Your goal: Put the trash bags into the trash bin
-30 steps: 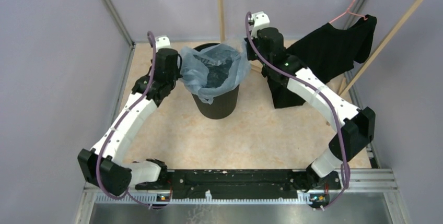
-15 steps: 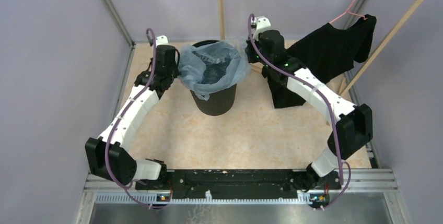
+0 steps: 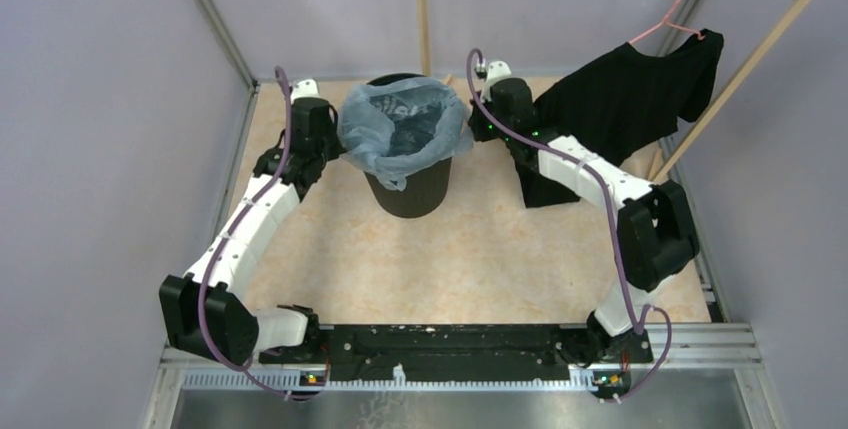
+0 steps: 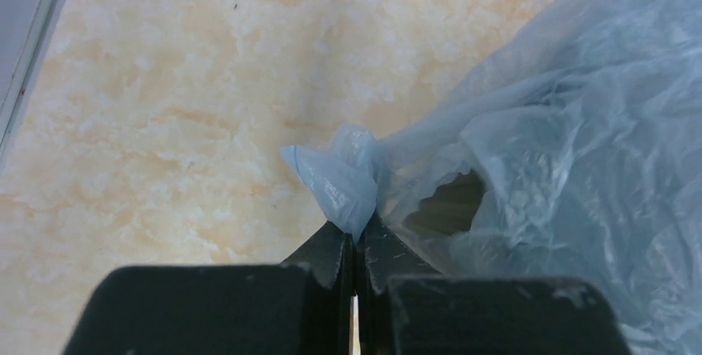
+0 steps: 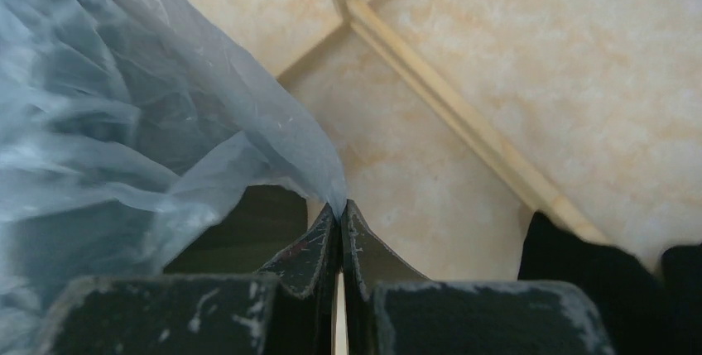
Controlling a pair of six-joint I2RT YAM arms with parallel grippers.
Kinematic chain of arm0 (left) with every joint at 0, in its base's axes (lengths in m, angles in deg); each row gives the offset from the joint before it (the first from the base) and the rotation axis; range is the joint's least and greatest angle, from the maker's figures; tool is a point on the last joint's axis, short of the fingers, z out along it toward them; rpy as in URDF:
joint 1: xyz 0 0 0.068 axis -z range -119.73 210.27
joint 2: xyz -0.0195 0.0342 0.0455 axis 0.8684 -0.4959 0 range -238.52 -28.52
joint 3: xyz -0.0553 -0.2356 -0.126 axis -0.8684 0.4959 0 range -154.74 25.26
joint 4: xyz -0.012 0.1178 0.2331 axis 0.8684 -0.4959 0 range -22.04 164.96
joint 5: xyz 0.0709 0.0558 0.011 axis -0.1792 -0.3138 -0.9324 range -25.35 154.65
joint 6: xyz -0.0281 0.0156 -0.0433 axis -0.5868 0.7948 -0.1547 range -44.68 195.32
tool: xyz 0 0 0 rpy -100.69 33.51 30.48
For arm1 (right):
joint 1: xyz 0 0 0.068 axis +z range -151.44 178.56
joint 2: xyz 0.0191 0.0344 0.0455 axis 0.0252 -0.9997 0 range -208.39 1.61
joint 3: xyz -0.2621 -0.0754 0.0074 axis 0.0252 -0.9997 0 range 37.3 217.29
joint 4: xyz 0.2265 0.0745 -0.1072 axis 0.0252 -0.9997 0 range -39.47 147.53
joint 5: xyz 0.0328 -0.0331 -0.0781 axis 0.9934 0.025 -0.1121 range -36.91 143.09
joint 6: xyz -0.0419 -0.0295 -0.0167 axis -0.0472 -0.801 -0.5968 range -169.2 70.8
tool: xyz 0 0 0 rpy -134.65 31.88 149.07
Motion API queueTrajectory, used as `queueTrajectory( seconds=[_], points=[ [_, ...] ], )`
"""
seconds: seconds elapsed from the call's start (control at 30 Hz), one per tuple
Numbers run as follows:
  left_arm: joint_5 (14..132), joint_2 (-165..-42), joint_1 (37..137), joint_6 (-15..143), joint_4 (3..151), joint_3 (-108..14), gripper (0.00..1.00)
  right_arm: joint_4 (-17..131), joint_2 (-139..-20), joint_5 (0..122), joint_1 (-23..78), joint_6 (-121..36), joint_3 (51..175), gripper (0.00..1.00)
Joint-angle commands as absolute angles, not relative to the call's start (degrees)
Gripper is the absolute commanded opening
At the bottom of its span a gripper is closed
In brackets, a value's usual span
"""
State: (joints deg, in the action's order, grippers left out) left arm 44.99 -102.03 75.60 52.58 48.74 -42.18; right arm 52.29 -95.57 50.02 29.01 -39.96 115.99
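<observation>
The pale blue trash bag (image 3: 400,134) is spread over the mouth of the round black trash bin (image 3: 410,194), its film hanging down the front. My left gripper (image 3: 338,139) is shut on the bag's left edge; in the left wrist view (image 4: 358,235) a tuft of film (image 4: 343,177) sticks out of the tips. My right gripper (image 3: 470,114) is shut on the bag's right edge; in the right wrist view (image 5: 339,210) the film (image 5: 149,140) stretches left from the tips over the bin's dark wall (image 5: 248,227).
A wooden clothes rack (image 3: 775,34) stands at the back right with a black T-shirt (image 3: 620,109) on a pink hanger, close behind my right arm. Its base rails (image 5: 447,111) lie on the marbled floor. Purple walls enclose the cell.
Both grippers have moved down, pulling the bag's rim lower over the bin's mouth. Both arms' elbows shifted with them.
</observation>
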Motion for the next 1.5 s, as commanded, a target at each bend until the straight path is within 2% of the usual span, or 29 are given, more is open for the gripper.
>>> queueTrajectory(
  seconds=[0.0, 0.3, 0.53, 0.73, 1.17, 1.47],
  points=[
    [45.0, -99.8, 75.2, 54.0, 47.6, -39.9, 0.00, 56.0, -94.4, 52.8, 28.7, -37.8, 113.4, 0.00],
    [48.9, -100.2, 74.6, 47.9, 49.6, -29.9, 0.00, 55.1, -95.9, 57.9, 28.7, -37.0, 122.5, 0.00],
    [50.7, -101.0, 74.6, 48.1, 50.0, -32.8, 0.00, 54.6, -103.5, 55.0, 28.4, -37.7, 128.8, 0.00],
    [49.5, -100.9, 74.4, 50.5, 50.9, -37.9, 0.00, 57.2, -104.6, 55.0, 28.4, -36.8, 122.9, 0.00],
    [49.8, -107.2, 71.8, 48.9, 54.9, -43.2, 0.07, 63.3, -103.5, 61.2, 28.7, -33.2, 113.5, 0.00],
    [52.6, -109.9, 68.6, 47.9, 57.1, -43.8, 0.11, 61.9, -103.9, 60.8, 29.1, -33.7, 116.3, 0.00]
  ],
)
